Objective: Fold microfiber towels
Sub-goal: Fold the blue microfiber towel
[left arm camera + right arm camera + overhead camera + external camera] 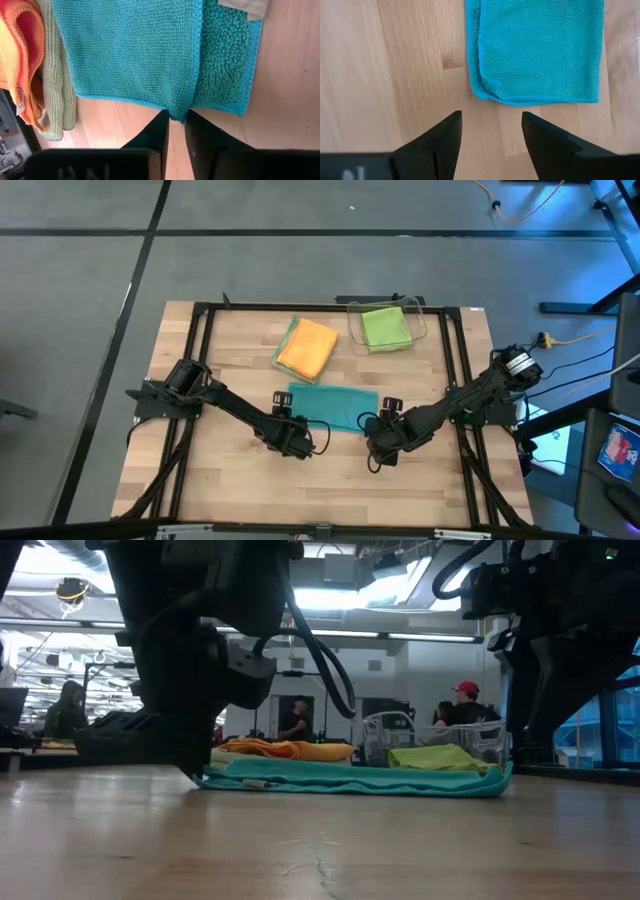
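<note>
Teal towel (333, 404) folded to long rectangle, flat at table (240, 480) centre, fluffy underlayer showing at one end. Left gripper (177, 131) fingers pinching its near hem. Right gripper (491, 131) fingers spread, just short of opposite end. Orange towel (308, 346) folded atop sage towel (284, 348); lime towel (385, 328) in clear bin (420, 315).

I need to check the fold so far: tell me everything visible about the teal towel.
The teal towel is a soft looped microfiber cloth with a stitched hem, folded in half into a long rectangle and lying flat on the wooden table, near the orange towel. The left gripper pinches its near edge; the right gripper stands open just short of its other end.
</note>
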`<action>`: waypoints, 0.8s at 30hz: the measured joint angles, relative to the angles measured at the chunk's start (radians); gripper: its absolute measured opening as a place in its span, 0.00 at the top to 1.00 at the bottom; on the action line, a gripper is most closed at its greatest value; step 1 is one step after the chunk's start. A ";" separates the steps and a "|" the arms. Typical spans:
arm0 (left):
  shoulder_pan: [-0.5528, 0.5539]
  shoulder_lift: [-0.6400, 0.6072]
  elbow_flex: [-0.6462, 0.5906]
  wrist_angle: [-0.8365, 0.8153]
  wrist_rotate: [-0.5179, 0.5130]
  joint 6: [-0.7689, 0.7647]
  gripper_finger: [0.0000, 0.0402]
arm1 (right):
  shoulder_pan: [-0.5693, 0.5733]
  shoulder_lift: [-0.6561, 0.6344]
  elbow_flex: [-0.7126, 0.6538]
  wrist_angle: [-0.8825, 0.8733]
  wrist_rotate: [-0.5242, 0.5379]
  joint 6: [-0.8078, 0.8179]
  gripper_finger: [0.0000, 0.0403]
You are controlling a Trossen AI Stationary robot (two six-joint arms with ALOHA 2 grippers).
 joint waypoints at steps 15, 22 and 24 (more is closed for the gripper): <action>-0.001 0.000 0.000 0.002 0.002 -0.009 1.00 | 0.026 0.000 -0.001 0.114 0.029 -0.265 0.48; -0.001 0.000 0.000 0.002 0.002 -0.010 1.00 | 0.011 0.000 -0.002 0.158 0.044 -0.287 0.48; -0.001 0.000 0.000 0.001 0.002 -0.009 1.00 | -0.001 -0.001 -0.021 0.163 0.043 -0.265 0.48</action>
